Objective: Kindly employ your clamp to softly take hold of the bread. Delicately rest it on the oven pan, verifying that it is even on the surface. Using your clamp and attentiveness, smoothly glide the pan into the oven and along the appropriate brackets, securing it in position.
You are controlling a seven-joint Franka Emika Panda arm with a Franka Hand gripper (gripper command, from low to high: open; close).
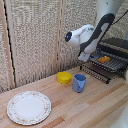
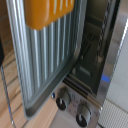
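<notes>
The orange-brown bread [image 1: 103, 59] lies on the oven pan [image 1: 111, 63], which sticks partway out of the oven [image 1: 118, 44] on the exterior view's right. The wrist view looks close onto the ribbed pan [image 2: 47, 65] with the bread [image 2: 50, 12] at its far end, the dark oven cavity [image 2: 92, 55] behind it. My clamp [image 1: 84, 56] hangs from the bent arm just off the pan's outer end, on the exterior view's left of it. Its fingers are too small to read there, and they do not show in the wrist view.
The oven's open door with wire parts [image 1: 97, 72] juts out below the pan. Two knobs [image 2: 61, 100] sit on the oven front. A yellow bowl [image 1: 63, 77], a blue cup [image 1: 79, 82] and a round patterned plate [image 1: 29, 107] stand on the wooden table.
</notes>
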